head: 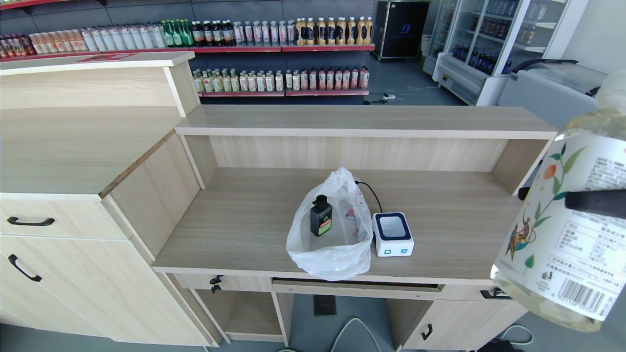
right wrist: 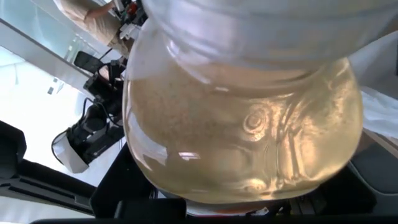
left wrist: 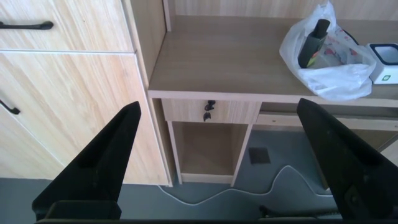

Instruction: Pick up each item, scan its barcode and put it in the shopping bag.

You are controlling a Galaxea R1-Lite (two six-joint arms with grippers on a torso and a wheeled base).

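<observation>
Firmly, the right gripper [head: 579, 201] clamps a pale-yellow drink bottle [head: 570, 247] across its label, at three o'clock in the head view. Toward nine o'clock from it sits the shopping bag [head: 328, 252] holding a black bottle [head: 321, 216], with the barcode scanner [head: 392, 233] at the bag's three o'clock. Low before the counter, the left gripper [left wrist: 217, 163] hangs with fingers spread.

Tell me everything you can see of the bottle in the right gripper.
The bottle is clear plastic, filled with a pale yellow drink. Its white label shows green leaves, an orange fruit, a small monkey, text and a barcode near the lower end. It is held tilted in the air by the right end of the counter. The right gripper is shut on it, one black finger across the label. The right wrist view shows a moulded ring in its rounded end.
</observation>
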